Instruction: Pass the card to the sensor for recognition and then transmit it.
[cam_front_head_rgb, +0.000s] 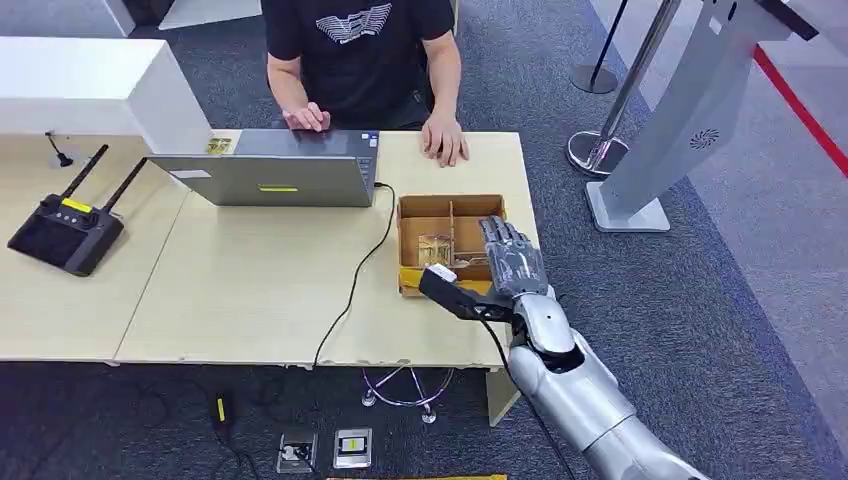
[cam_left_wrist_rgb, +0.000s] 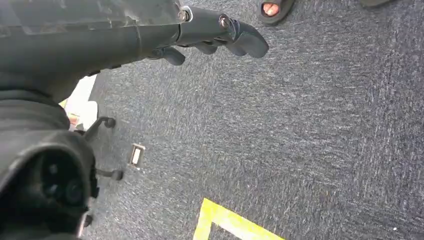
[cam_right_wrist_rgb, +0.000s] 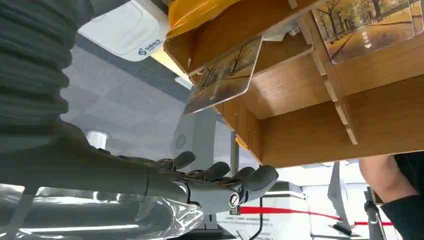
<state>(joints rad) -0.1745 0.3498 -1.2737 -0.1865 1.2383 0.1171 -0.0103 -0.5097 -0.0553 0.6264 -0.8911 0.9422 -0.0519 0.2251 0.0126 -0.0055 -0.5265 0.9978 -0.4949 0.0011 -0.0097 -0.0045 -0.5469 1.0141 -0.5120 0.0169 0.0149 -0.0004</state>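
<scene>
table with wooden box holding cards; right hand poised at the box, fingers apart, empty. left hand hangs over carpet, fingers extended, empty. pickup, sensor pass and handover all remain.

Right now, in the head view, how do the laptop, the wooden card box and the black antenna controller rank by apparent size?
1. Laptop, clearly the largest.
2. Wooden card box.
3. Black antenna controller, the smallest, though the right hand covers part of the box, and the controller's antennas stretch its outline.
</scene>
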